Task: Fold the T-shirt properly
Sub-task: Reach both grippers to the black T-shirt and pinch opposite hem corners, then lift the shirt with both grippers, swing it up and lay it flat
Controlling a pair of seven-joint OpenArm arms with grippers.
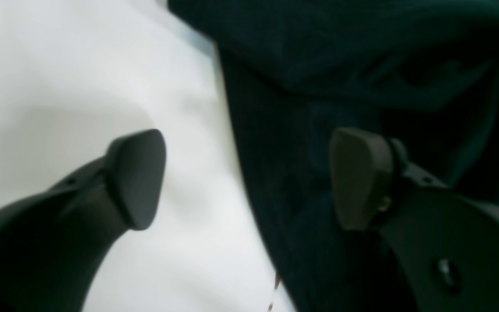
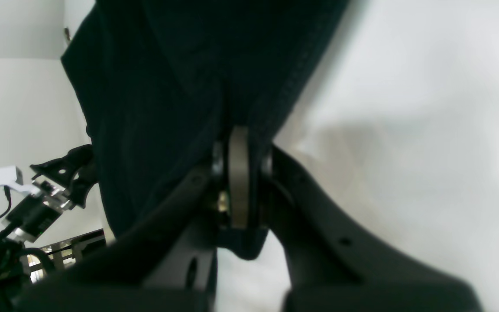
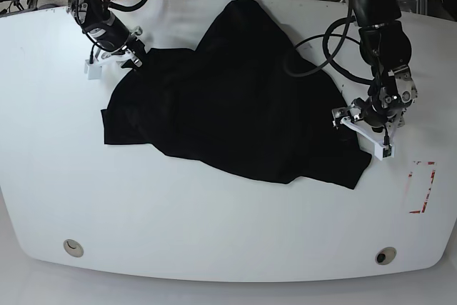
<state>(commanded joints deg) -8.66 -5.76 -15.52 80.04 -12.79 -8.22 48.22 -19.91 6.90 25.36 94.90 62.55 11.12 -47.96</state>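
Base view shows the T-shirt (image 3: 235,98) lying crumpled in the middle of the white bench (image 3: 214,233), reaching toward the far edge. The right gripper (image 2: 238,173) is pinched tight on the shirt's edge near the far left corner. The left gripper (image 1: 249,177) has its jaws wide apart at the shirt's right edge, holding nothing. I think this is the grabbing step. Next, the left gripper needs to close on the cloth, then both pull it flat.

Bare table (image 3: 214,219) rings the T-shirt (image 3: 228,105) (spread centrally).
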